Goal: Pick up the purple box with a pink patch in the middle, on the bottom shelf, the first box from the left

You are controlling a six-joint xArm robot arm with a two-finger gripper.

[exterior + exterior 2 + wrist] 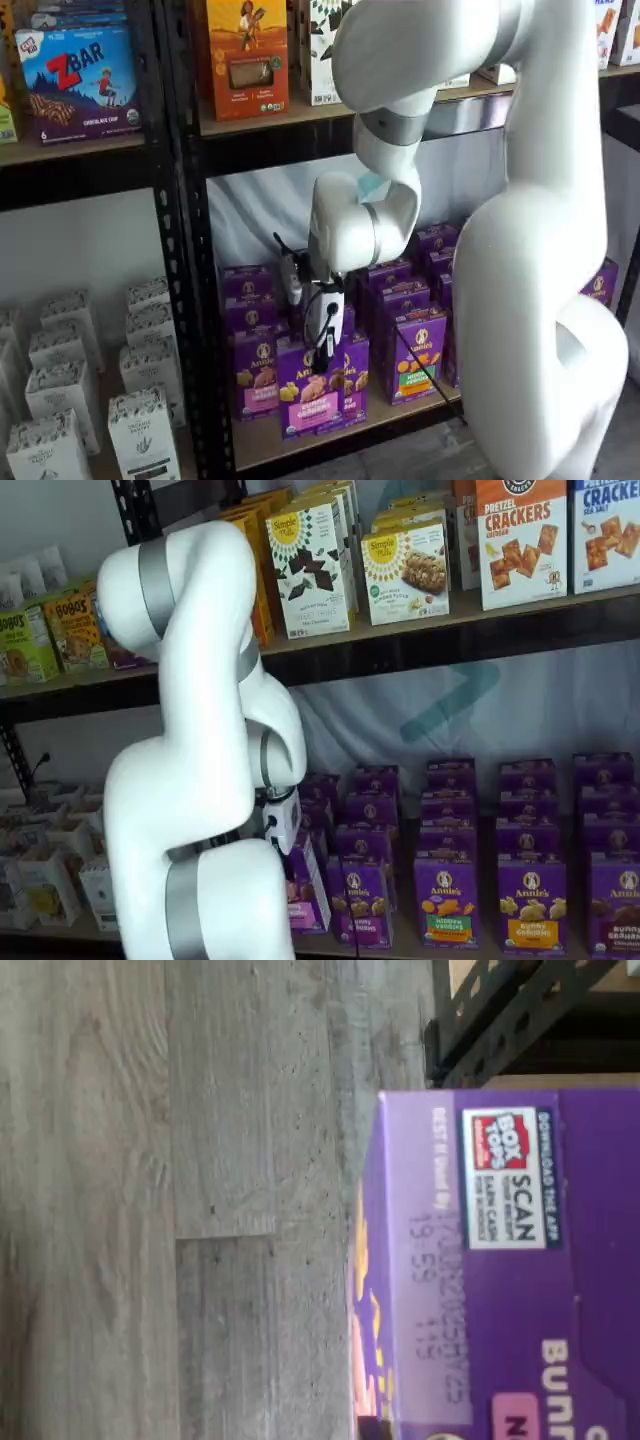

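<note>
The purple box (312, 392) with its pink patch stands forward of its row at the front of the bottom shelf (270, 445). My gripper (325, 345) comes down on its top, and the black fingers are shut on the purple box. In a shelf view the box (303, 888) leans a little and is half hidden behind the white arm. The wrist view looks down on the box's top (520, 1290) with a Box Tops label, and grey floor lies beyond its edge.
Several other purple Annie's cartons (420, 350) fill the shelf to the right and behind. A black perforated upright (195, 300) stands just left of the box. White cartons (140, 430) sit on the neighbouring rack. The upper board (300, 120) carries more boxes overhead.
</note>
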